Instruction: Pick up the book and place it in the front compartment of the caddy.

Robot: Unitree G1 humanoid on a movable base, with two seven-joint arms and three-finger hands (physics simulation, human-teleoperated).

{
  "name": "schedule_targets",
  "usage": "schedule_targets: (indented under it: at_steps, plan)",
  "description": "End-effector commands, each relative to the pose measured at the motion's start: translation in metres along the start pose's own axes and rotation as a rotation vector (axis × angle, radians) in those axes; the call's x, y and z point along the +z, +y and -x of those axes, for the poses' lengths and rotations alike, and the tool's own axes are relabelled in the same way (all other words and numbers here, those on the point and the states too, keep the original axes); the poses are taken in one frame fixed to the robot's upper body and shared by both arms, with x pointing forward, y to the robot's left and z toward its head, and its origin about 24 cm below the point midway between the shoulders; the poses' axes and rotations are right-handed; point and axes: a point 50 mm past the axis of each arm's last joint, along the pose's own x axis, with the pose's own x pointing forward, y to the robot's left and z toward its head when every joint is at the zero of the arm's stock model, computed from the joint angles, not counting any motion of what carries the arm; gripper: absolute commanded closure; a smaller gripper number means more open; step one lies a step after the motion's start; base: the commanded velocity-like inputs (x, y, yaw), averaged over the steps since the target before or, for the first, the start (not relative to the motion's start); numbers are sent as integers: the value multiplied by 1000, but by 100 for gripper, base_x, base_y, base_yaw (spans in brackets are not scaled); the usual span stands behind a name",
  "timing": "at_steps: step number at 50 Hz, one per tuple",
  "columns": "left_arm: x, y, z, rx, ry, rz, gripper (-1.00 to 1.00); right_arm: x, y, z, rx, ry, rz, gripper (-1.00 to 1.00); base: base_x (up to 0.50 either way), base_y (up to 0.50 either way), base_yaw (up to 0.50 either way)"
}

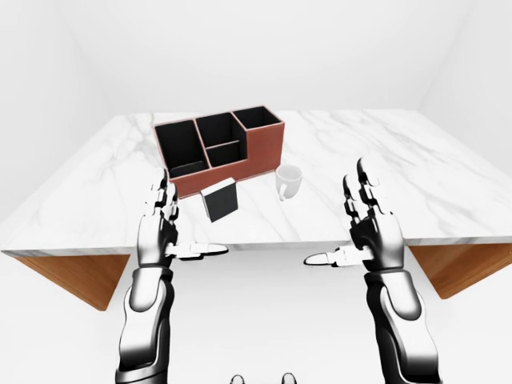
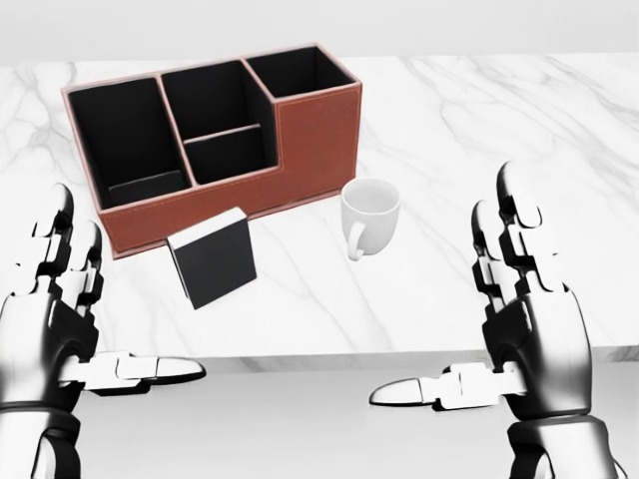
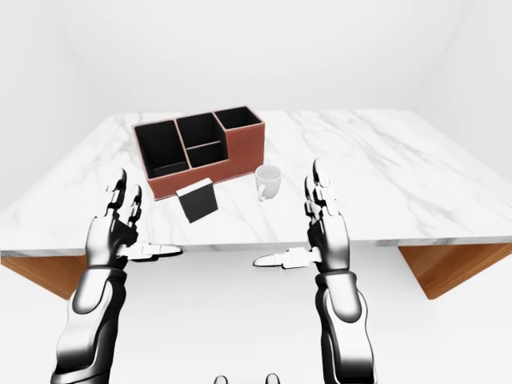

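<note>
A black book (image 2: 213, 259) with a white top edge stands upright on the marble table (image 2: 449, 289), just below the brown caddy (image 2: 215, 130) in the head view. The caddy has several black compartments. My left hand (image 2: 75, 319) is open at the lower left, left of and below the book, apart from it. At the lower right my right hand (image 2: 499, 329) is open too, fingers up, thumb pointing left. Neither hand holds anything.
A white mug (image 2: 369, 215) stands right of the book, beside the caddy's right end. The table's near edge (image 2: 329, 354) runs just above my thumbs. Brown table sides (image 1: 72, 276) show under the top in the left-eye view.
</note>
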Motion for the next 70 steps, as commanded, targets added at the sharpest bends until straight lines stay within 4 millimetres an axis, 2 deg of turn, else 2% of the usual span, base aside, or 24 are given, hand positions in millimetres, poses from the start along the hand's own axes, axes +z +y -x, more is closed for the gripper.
schedule_targets:
  at_steps: [1, 16, 23, 52, 62, 70]
  plan:
    - [7, 2, 0, 1, -28, -2, -100, 6, 0, 1, 6, -26, -7, -100, 50, 0, 0]
    - [9, 3, -1, 2, -37, -1, -100, 2, 1, 1, 10, -7, -5, -100, 50, 0, 0]
    - [9, 2, 0, -1, -38, -2, -100, 4, 2, 3, 39, -13, -8, -100, 0, 0, 0]
    - [11, 2, 0, -2, -48, 1, -100, 5, 3, 2, 39, -14, 20, -100, 0, 50, 0]
    - [13, 3, 0, 1, -56, 1, -100, 7, 3, 2, 32, -25, 12, -100, 0, 2, 0]
    - [16, 5, -1, 5, -71, 0, -100, 10, 4, 3, 36, -36, 16, -100, 50, -9, 0]
